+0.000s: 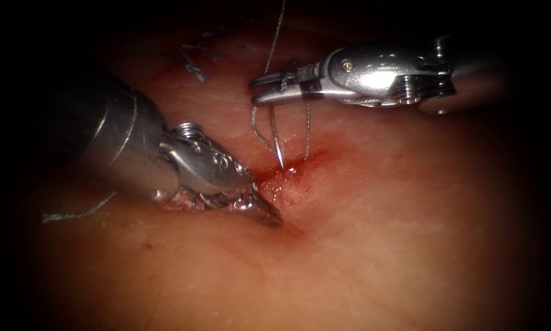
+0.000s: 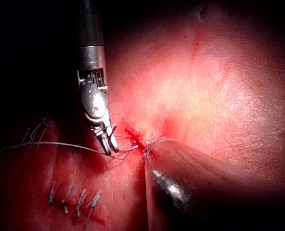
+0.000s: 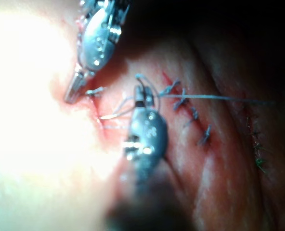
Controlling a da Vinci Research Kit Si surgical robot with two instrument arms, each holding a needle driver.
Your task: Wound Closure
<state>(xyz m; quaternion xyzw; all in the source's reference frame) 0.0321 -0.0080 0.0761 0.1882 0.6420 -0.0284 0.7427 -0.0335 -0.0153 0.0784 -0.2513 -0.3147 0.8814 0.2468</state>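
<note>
The right tool (image 1: 260, 90) hangs just above the cut (image 1: 287, 175), jaws clamped on the needle (image 1: 277, 142) near its blunt end; the needle's tip touches the tissue (image 1: 379, 233) at the cut (how deep is unclear). Thread (image 1: 274, 43) trails up from those jaws. The left tool (image 1: 269, 214) presses closed, holding nothing, just left of the cut

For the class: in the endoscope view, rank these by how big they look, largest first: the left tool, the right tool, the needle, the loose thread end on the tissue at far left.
1. Left tool, though nearer the camera.
2. Right tool, jaws shut on the needle.
3. Needle and loose thread end: look alike, not ranked.
</note>
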